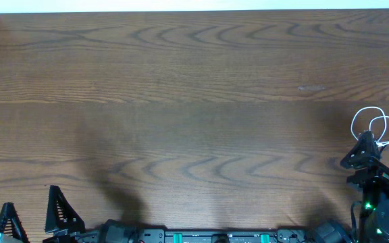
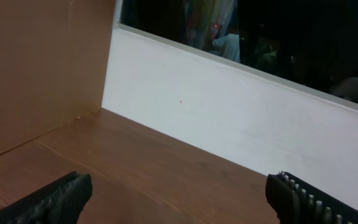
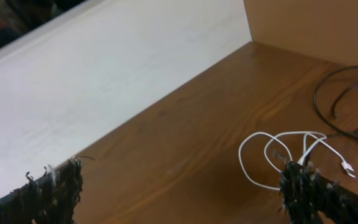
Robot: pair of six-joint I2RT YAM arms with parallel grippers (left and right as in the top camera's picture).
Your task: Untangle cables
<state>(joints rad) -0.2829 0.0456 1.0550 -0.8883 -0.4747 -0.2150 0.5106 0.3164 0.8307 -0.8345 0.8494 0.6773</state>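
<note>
Seen from overhead, the left gripper [image 1: 34,217] sits at the near edge of the wooden table [image 1: 194,101], with its two fingers spread wide and only bare wood between them. No cable lies near it. At the far side of the same view, the right gripper [image 1: 382,160] is also spread wide. The white cable [image 1: 373,125] is looped just ahead of its fingertips, and some strands trail back between them. The black cable cannot be made out from here. In the left wrist view, the left gripper [image 2: 179,202] is agape with nothing in it, and ahead of it the wood meets a white wall [image 2: 229,112] and a tan board [image 2: 36,68]. In the right wrist view, the right gripper [image 3: 179,193] has its jaws fully parted around empty tabletop. The white cable [image 3: 272,155] coils just ahead of the finger at the picture's right and runs close against its tip, though contact cannot be judged. Its small plug [image 3: 348,167] lies just outside that finger. The black cable [image 3: 316,98] curves farther ahead on that same side, well clear of both fingers.
</note>
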